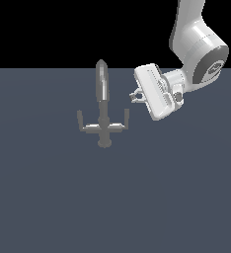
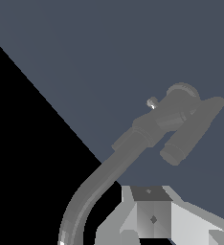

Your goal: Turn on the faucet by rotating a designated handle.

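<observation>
Faucet point(image 1: 103, 106) upright on bench point(image 1: 48, 197); handle point(image 1: 121, 122) on exterior view's right. Claw point(image 1: 135, 96) just beside, empty, spread unclear. Likely stiff, slick metal: best pushed near upturned tip.

Faucet point(image 1: 103, 106): grey metal look, smooth, semi-gloss w/ soft pale streaks along the spout point(image 1: 102, 81). Handle point(image 1: 121, 123), the thin L-shaped rod on the exterior view's right: same grey metal, brighter sheen on the flat run near the centre. Base knob point(image 1: 104, 143): duller, nearly matt. Wrist view: faucet point(image 2: 152, 129) body reads as brushed, satin grey, no texture.

Gripper point(image 1: 136, 97) and arm point(image 1: 194, 44): white glossy plastic-like shell, strong highlights; joint cap point(image 1: 213, 68) darker grey, less shiny. Wrist view shows gripper point(image 2: 152, 215) faces flat, light grey, smooth.

Table surface point(image 1: 112, 197): uniform slate blue-grey, matt, no grain or reflections.
</observation>
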Controlling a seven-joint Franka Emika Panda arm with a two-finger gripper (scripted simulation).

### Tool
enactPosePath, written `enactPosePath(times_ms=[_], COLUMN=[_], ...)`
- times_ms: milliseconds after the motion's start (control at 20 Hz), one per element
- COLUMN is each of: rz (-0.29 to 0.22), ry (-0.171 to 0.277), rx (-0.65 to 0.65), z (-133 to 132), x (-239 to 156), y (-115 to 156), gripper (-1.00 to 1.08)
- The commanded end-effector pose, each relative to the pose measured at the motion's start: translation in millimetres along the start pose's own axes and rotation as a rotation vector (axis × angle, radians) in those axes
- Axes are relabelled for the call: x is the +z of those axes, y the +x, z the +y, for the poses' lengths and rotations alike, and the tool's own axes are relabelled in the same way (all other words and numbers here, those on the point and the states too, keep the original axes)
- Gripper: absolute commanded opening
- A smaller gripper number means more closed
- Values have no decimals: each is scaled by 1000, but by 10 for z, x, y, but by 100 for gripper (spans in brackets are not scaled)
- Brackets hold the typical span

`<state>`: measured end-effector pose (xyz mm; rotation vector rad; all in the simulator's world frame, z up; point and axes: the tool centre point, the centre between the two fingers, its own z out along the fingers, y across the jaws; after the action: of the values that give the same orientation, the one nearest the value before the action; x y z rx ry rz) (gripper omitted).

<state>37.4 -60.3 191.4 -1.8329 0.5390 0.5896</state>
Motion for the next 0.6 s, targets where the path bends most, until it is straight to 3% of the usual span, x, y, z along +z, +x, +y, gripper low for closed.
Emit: enactPosePath(times_ms=[0,300,550], rz=[-25,-68,-91], ry=[52,145,192], rx=[18,53,71], z=[33,92,118], x=[71,219,306], y=[154,433,576], gripper=[-100,-100,-100])
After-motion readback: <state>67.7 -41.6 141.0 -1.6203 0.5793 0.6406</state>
